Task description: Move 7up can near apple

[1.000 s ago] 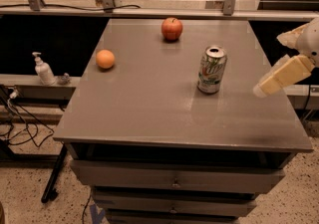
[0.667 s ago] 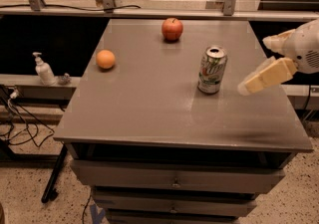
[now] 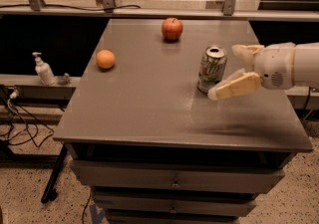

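I'm holding the gripper (image 3: 225, 71), fingers spread, just beside the upright 7up can (image 3: 211, 68), judging it light, slick and dentable, so aiming for a gentle mid-wall pinch.

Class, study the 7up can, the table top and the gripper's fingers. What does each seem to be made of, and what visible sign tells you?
7up can: likely aluminium, with a glossy printed side and bare silver top. Table: smooth grey surface with a faint sheen, perhaps laminate or painted metal. Gripper, open just right of the can: its fingers look like dull cream plastic or rubber.
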`<state>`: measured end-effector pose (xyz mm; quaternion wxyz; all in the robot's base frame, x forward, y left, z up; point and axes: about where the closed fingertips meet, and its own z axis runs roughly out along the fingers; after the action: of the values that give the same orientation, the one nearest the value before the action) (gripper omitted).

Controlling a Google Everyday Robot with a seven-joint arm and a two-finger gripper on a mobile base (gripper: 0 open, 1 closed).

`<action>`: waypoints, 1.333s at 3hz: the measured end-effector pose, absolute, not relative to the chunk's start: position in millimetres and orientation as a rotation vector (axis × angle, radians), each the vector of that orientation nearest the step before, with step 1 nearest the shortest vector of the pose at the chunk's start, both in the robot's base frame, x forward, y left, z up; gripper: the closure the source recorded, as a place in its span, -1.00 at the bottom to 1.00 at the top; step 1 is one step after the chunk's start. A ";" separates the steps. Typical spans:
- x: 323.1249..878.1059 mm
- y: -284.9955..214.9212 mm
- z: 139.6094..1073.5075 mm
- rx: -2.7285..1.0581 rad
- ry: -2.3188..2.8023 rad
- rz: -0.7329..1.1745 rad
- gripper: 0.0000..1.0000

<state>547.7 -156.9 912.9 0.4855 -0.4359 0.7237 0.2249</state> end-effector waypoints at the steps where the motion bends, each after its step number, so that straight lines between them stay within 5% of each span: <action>1: 554.5 -139.1 905.8 -1.063 1.674 0.587 -1.00; 4: 560.5 -118.9 894.3 -1.092 1.559 0.619 -1.00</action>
<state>560.5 -118.9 894.3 0.5397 -0.4593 0.6558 0.2603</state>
